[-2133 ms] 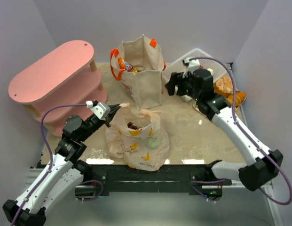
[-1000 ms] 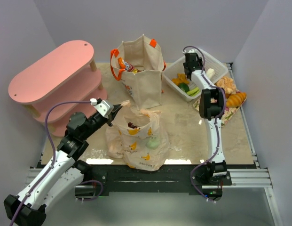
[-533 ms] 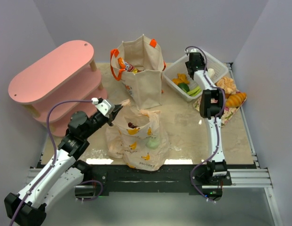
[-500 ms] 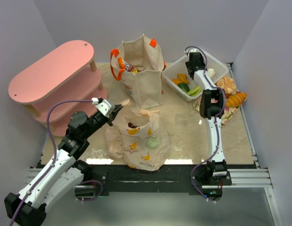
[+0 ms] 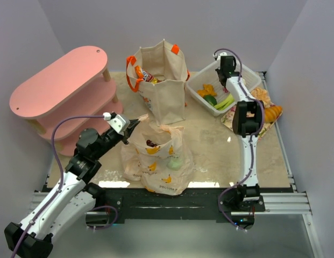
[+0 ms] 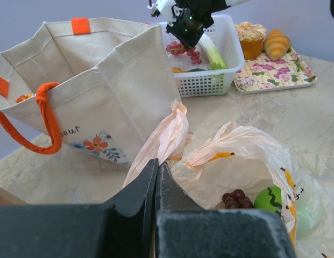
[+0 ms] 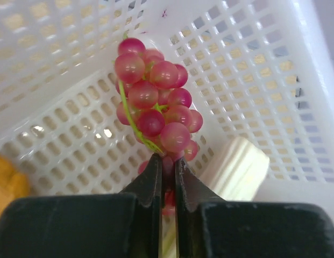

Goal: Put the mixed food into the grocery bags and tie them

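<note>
Enclosing beige speckled tabletop (image 5: 215, 153), pale lilac walls (image 5: 210, 27); left jaws pinch peach bag handle (image 6: 172, 129); right jaws clamp grapes (image 7: 156, 102).

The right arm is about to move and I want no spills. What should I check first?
1. Right gripper shut on the red grapes: ok.
2. Grip firm enough for a lift: cannot tell.
3. Grapes clear of the white basket: not ok, its walls surround them.
4. Left gripper pinching the plastic bag by its handle: ok.
5. Bag mouth open: ok.
6. Canvas tote upright and open: ok.
</note>
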Available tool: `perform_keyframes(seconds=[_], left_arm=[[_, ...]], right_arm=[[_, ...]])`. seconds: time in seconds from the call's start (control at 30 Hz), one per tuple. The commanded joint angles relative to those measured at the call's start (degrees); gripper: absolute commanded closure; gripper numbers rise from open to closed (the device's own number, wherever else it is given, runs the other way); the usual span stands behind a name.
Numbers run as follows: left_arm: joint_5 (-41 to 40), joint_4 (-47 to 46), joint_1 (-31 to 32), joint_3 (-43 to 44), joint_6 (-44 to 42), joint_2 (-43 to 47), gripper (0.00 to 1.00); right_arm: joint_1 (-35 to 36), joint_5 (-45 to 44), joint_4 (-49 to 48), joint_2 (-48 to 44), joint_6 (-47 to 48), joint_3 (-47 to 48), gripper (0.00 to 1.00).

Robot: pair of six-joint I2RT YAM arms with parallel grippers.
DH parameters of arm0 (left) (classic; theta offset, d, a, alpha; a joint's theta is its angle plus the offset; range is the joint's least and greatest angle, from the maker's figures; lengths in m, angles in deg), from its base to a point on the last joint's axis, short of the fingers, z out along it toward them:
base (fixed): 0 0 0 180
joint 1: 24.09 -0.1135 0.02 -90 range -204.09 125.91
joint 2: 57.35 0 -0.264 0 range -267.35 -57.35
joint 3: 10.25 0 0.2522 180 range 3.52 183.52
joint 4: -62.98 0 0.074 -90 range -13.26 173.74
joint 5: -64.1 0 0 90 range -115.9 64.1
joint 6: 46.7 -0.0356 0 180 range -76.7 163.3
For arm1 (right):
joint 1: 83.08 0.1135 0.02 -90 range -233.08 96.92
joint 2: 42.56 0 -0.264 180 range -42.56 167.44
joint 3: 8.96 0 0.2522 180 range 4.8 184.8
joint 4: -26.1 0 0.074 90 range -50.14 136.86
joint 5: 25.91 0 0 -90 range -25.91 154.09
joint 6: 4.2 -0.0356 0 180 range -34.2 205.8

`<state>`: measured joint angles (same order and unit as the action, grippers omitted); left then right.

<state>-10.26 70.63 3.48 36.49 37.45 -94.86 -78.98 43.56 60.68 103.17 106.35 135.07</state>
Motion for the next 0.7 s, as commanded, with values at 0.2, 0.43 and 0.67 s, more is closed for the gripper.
perform_keyframes(seconds=[0.2,0.43,0.67], left_arm=[[-0.79,-1.54,0.38,0.87,-1.36,2.10,1.00],[1.23,-2.06,0.38,0.87,-0.57,2.27,1.00],[2.82,-2.50,0.38,0.78,0.40,2.19,1.00]], right_arm=[[1.53,12.52,-8.42,-41.73,-15.01,-25.14,1.00],[10.29,26.51,-10.62,-63.63,-19.24,-49.64,1.00],[24.54,33.70,-6.94,-71.90,-17.22,-59.43,1.00]])
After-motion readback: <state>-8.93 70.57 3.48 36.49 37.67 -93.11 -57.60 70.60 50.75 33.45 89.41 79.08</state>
